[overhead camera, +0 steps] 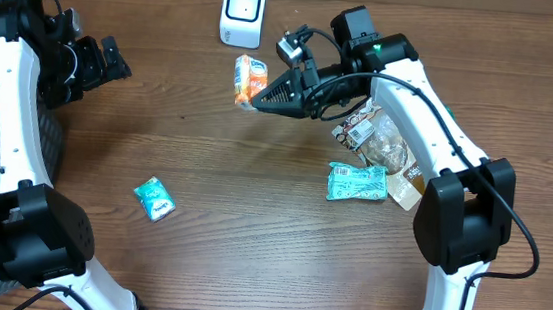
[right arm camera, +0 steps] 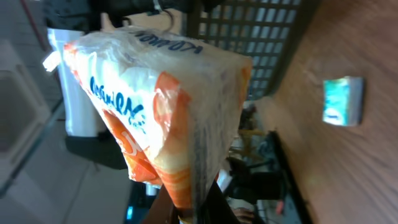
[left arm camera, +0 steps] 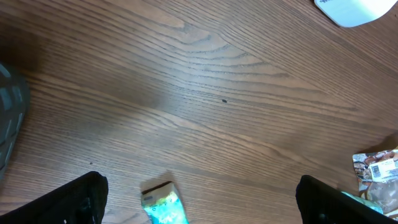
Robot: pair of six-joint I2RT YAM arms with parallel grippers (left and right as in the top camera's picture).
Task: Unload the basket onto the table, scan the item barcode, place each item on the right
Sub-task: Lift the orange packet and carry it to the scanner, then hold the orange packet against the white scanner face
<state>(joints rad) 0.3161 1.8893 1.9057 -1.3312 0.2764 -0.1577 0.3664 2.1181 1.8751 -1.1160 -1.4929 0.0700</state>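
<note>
An orange-and-white snack packet (overhead camera: pixel 249 79) hangs above the table just below the white barcode scanner (overhead camera: pixel 243 12). My right gripper (overhead camera: pixel 262 101) is shut on the packet's lower end. In the right wrist view the packet (right arm camera: pixel 168 106) fills the middle, pinched at its narrow bottom seam by the right gripper (right arm camera: pixel 199 210); no barcode shows on the face I see. My left gripper (overhead camera: pixel 114 58) is at the far left, open and holding nothing. In the left wrist view the left gripper (left arm camera: pixel 199 205) has its dark fingers (left arm camera: pixel 81 199) spread wide above bare wood.
A small teal packet (overhead camera: pixel 155 199) lies front left, seen also as the teal packet (left arm camera: pixel 165 205) between the left fingers. A larger teal pack (overhead camera: pixel 356 182) and a clear bag (overhead camera: pixel 383 139) lie under the right arm. A dark mesh basket (overhead camera: pixel 48 145) stands at the left edge.
</note>
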